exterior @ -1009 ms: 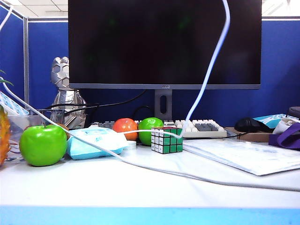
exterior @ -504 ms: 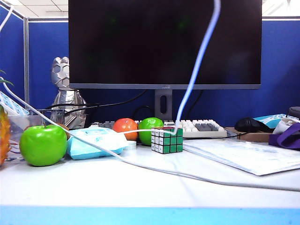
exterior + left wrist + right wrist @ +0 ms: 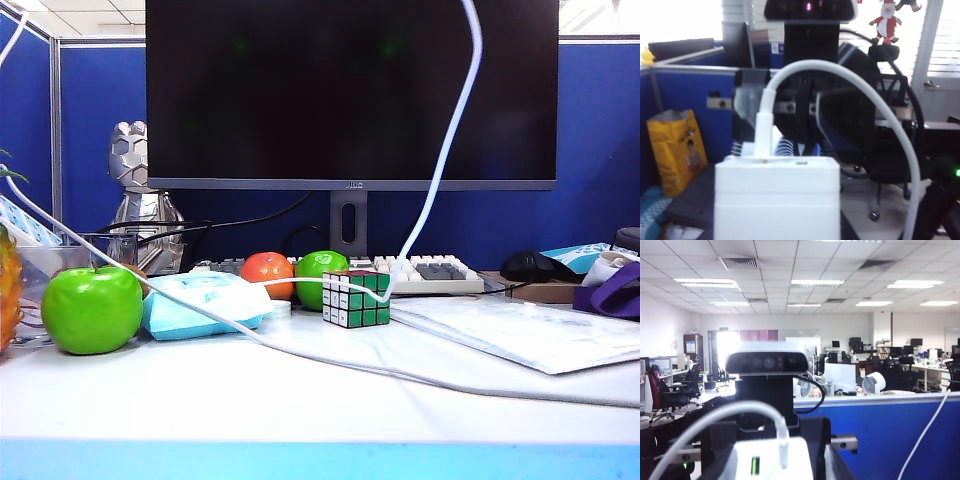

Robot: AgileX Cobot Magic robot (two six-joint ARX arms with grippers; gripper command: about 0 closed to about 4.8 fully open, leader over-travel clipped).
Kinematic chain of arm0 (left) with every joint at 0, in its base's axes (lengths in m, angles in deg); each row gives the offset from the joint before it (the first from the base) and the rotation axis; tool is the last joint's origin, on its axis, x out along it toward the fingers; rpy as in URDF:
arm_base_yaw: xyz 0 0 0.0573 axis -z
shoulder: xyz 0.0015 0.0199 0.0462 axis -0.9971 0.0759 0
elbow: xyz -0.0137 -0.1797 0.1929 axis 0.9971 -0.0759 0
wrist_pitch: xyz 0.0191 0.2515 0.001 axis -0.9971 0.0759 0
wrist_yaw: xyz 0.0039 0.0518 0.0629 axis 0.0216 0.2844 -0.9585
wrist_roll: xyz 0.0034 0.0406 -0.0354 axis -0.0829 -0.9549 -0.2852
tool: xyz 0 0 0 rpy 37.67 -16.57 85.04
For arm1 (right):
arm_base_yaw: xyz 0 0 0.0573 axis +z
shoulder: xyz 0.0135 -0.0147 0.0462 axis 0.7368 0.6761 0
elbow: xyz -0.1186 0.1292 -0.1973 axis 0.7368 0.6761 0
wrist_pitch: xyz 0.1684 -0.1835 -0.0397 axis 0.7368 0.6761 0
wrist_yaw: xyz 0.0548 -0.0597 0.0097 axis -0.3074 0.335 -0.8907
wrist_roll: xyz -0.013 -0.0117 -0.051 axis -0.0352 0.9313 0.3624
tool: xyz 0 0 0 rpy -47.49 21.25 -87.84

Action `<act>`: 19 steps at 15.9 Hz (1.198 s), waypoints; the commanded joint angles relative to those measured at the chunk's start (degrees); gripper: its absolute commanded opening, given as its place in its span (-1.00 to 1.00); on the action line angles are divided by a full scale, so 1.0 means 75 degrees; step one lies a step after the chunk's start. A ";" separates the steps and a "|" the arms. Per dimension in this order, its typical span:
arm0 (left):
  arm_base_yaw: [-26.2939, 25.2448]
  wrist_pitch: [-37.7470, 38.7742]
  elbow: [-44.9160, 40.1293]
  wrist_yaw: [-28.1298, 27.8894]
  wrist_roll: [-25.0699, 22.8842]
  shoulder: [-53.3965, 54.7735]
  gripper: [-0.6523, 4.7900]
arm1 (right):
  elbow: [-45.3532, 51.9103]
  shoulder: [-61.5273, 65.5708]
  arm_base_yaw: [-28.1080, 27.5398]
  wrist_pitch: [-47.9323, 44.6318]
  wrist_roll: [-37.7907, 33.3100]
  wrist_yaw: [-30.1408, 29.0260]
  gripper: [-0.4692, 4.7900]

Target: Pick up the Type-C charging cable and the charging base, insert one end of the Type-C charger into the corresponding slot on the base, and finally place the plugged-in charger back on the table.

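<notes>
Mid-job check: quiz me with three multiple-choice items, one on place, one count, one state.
1. The Rubik's cube stands: A on the wipes pack; B before the keyboard; C behind the monitor.
2. Green apples on the table: A one; B two; C three.
3. The Type-C charging cable plug is: A loose; B on the table; C seated in the charging base.
B: cube fronts the keys. B: a big one left, a smaller one by the cube. C: plug upright in the base, which the left gripper holds aloft facing the right gripper.
</notes>
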 commanded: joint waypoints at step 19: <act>0.0012 -0.0041 0.0035 0.0367 -0.0038 -0.0029 -0.78 | -0.0064 0.0157 0.0356 -0.0303 -0.0248 0.0134 -0.02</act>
